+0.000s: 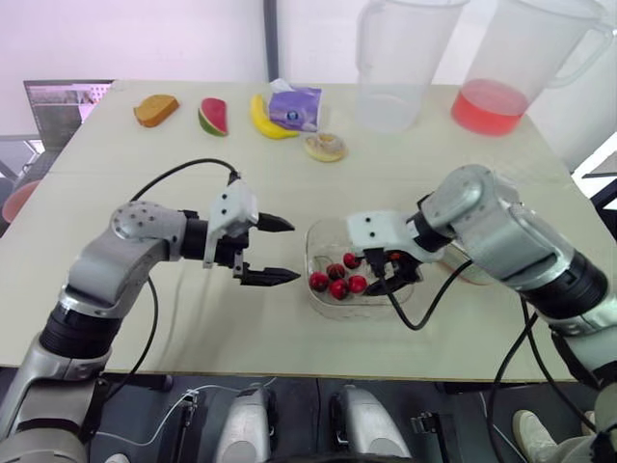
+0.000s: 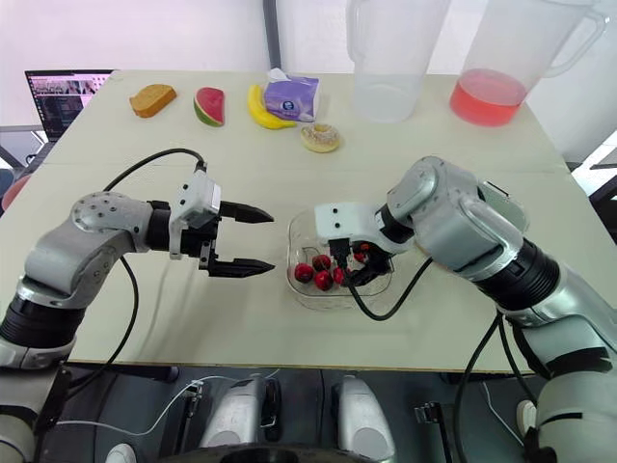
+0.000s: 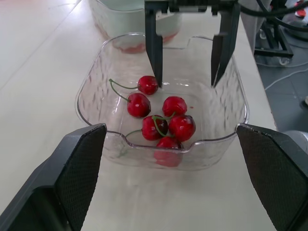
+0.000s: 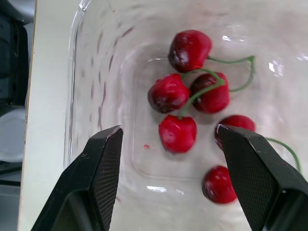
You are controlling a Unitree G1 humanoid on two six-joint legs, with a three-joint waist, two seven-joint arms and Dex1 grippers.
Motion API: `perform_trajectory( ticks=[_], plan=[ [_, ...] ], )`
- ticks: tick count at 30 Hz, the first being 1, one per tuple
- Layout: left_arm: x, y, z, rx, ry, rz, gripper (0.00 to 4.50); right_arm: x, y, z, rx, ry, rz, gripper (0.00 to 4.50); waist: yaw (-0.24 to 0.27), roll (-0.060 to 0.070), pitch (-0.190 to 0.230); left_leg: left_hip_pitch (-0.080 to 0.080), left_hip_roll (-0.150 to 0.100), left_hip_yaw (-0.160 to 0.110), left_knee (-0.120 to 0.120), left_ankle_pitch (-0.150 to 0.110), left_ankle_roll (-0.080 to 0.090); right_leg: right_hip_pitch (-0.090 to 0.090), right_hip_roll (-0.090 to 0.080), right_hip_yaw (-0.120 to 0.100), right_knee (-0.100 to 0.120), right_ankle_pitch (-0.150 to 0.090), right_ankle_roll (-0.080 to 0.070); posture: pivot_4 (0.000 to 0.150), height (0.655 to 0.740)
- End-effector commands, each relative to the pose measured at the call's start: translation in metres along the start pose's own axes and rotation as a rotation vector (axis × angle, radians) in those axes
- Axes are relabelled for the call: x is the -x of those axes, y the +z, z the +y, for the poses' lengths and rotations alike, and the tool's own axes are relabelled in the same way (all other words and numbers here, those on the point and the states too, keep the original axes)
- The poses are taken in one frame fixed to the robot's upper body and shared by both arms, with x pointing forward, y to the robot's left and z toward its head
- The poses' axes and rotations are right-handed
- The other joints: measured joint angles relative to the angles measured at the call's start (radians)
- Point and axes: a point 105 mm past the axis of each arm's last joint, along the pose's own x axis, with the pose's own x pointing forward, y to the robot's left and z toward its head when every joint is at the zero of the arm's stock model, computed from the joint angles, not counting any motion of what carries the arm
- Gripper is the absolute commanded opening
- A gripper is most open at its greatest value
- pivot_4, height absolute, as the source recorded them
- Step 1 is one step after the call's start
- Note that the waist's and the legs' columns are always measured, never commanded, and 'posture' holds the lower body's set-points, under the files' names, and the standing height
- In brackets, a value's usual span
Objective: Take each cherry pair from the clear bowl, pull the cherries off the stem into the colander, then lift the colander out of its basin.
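Note:
A clear bowl (image 1: 323, 236) sits near the table's front edge and holds several red cherries (image 3: 166, 120) joined by green stems. My right gripper (image 1: 390, 272) hangs open inside the bowl, its fingers (image 4: 103, 168) straddling the cherries (image 4: 185, 101) just above them without touching. My left gripper (image 1: 295, 251) is open too, level with the bowl's left side and a short way from its wall (image 3: 159, 156). A pale container (image 3: 120, 21) with reddish contents stands just right of the bowl, mostly hidden behind my right arm.
At the back stand a clear pitcher (image 1: 395, 68) and a pitcher of red liquid (image 1: 492, 101). Bread (image 1: 156, 109), a watermelon slice (image 1: 213, 116), a banana (image 1: 265, 121), a tissue pack (image 1: 294, 106) and a donut (image 1: 325, 147) lie in a row from the left to about the middle. A laptop (image 1: 58, 106) sits off the table's left corner.

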Motion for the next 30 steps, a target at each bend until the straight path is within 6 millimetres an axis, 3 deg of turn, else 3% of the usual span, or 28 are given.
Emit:
perform_trajectory(
  ticks=[1,13,17,20,23,30],
  plan=[
    [0.001,0.012,0.001,-0.055,0.007,-0.023,4.5,-0.004,-0.001,-0.006,0.04,-0.039,0.044,3.33,0.0,0.0,0.0,0.0,0.0,0.0,0.0,0.0,0.0,0.0,0.0,0.0,0.0,0.0,0.0,0.15,0.74],
    [0.003,0.015,0.001,-0.07,0.024,-0.037,4.5,-0.025,-0.007,-0.009,0.02,-0.008,0.066,3.33,0.0,0.0,0.0,0.0,0.0,0.0,0.0,0.0,0.0,0.0,0.0,0.0,0.0,0.0,0.0,0.15,0.74],
    [0.004,0.016,0.001,-0.07,0.031,-0.037,4.5,-0.03,-0.013,-0.011,0.009,-0.007,0.082,2.04,0.0,0.0,0.0,0.0,0.0,0.0,0.0,0.0,0.0,0.0,0.0,0.0,0.0,0.0,0.0,0.15,0.74],
    [0.004,0.016,0.001,-0.068,0.033,-0.037,4.5,-0.029,-0.013,-0.011,0.003,-0.008,0.075,0.7,0.0,0.0,0.0,0.0,0.0,0.0,0.0,0.0,0.0,0.0,0.0,0.0,0.0,0.0,0.0,0.15,0.74],
    [0.004,0.016,0.002,-0.066,0.037,-0.037,4.5,-0.023,-0.012,-0.012,-0.01,-0.019,0.063,0.61,0.0,0.0,0.0,0.0,0.0,0.0,0.0,0.0,0.0,0.0,0.0,0.0,0.0,0.0,0.0,0.15,0.74],
    [0.007,0.02,0.008,-0.066,0.052,-0.044,4.5,0.025,-0.008,-0.012,-0.069,-0.119,-0.009,0.61,0.002,0.0,0.0,0.0,0.0,0.0,0.0,0.0,0.0,0.0,0.0,0.0,0.0,0.0,0.0,0.15,0.74]
  ],
)
